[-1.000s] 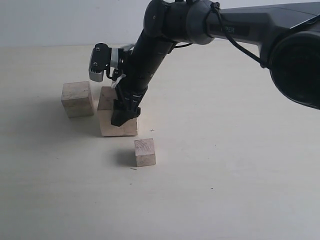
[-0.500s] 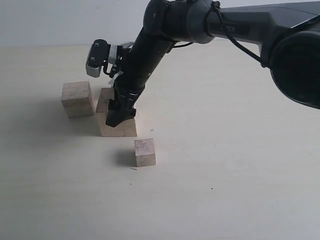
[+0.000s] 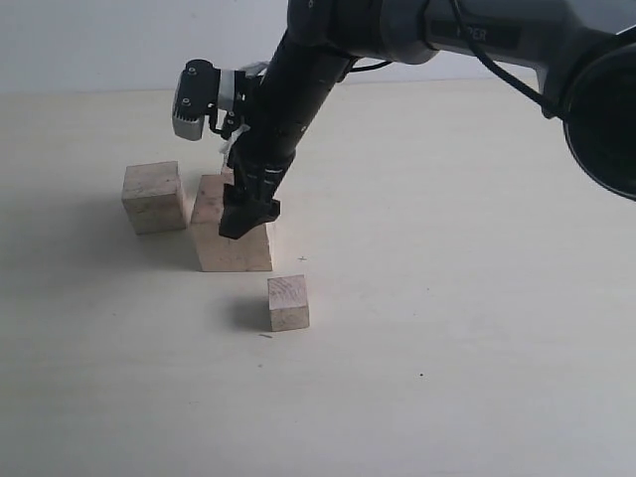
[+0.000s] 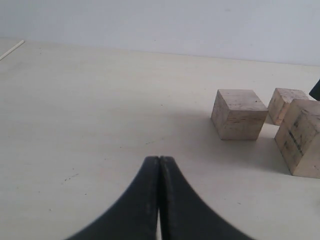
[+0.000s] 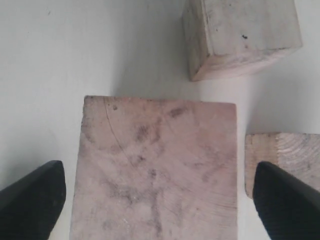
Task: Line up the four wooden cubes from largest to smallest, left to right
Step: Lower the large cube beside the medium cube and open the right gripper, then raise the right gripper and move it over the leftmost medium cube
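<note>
The largest wooden cube (image 3: 237, 248) rests on the table, scuffed top up (image 5: 155, 170). My right gripper (image 3: 245, 221) hovers just above it, open, with one black fingertip (image 5: 35, 197) on each side of the cube and clear of it. A small cube (image 3: 211, 194) stands right behind the largest (image 5: 280, 160). A mid-sized cube (image 3: 154, 197) sits to their left (image 5: 240, 35). Another small cube (image 3: 288, 303) stands alone in front. My left gripper (image 4: 159, 160) is shut and empty, low over the table, facing three of the cubes from some way off (image 4: 239, 114).
The pale table (image 3: 447, 328) stretches bare to the right and front of the cubes. The right arm (image 3: 308, 60) slants down from the upper right over the cube group. A grey wall runs behind the table.
My right gripper has risen from low around the largest cube to just above its top. The cubes stay where they were.
</note>
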